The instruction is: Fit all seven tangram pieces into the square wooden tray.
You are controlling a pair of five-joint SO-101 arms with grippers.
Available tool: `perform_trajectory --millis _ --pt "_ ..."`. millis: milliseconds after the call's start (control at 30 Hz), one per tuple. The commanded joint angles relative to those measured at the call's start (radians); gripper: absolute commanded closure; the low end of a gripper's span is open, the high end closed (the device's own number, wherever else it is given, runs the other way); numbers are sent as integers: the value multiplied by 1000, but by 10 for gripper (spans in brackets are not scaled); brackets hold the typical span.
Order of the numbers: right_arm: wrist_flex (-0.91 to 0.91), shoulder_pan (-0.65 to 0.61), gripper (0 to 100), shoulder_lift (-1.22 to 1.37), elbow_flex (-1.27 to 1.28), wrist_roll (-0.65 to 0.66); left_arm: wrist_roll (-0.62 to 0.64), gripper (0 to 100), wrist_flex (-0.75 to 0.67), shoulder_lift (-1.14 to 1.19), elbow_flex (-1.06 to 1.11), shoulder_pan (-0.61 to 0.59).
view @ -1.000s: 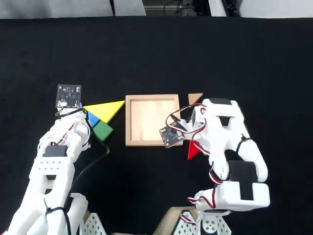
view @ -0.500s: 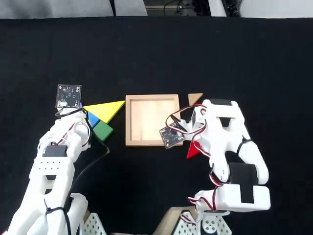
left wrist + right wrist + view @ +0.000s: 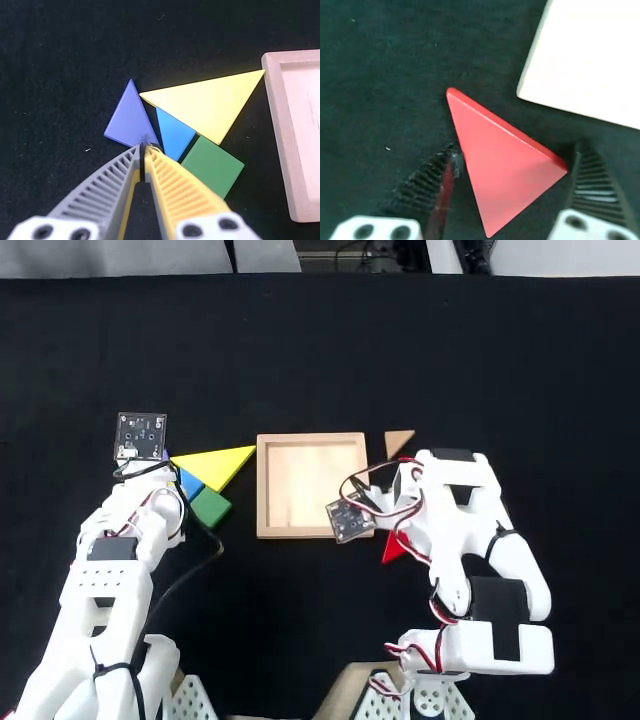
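Observation:
The square wooden tray [image 3: 310, 528] lies in the middle of the black table with nothing in it. In the right wrist view my right gripper [image 3: 515, 150] is open and straddles the red triangle [image 3: 502, 160], which lies flat just off the tray's corner [image 3: 590, 60]. One finger touches the triangle's edge. In the high view the red triangle [image 3: 393, 548] pokes out from under that arm. My left gripper [image 3: 144, 148] is shut, with its tips at the purple triangle [image 3: 129, 120]. Beside it lie the blue piece [image 3: 174, 132], the yellow triangle [image 3: 210, 102] and the green square [image 3: 212, 165].
A small brown triangle [image 3: 398, 441] lies off the tray's far right corner. The yellow triangle [image 3: 215, 462], blue piece [image 3: 190, 482] and green square [image 3: 210, 506] cluster left of the tray. Bare black cloth covers the far half of the table.
The right arm has shifted a little toward the near edge, and the red triangle has barely moved. The left arm is still.

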Motion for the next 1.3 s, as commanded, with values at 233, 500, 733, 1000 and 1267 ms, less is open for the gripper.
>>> perform_trajectory --millis 233,500,733,1000,1267 --pt "-25 21 655 -28 -2 -21 6 970 -15 -2 -12 -8" --pt "-54 78 658 -28 -1 -35 6 970 -15 -2 -12 -8" --pt "-46 52 659 -27 4 -38 6 970 -15 -2 -12 -8" --pt "-46 0 659 -28 4 -37 6 970 -15 -2 -12 -8" --pt "-46 6 713 -28 4 -37 6 970 -15 -2 -12 -8"
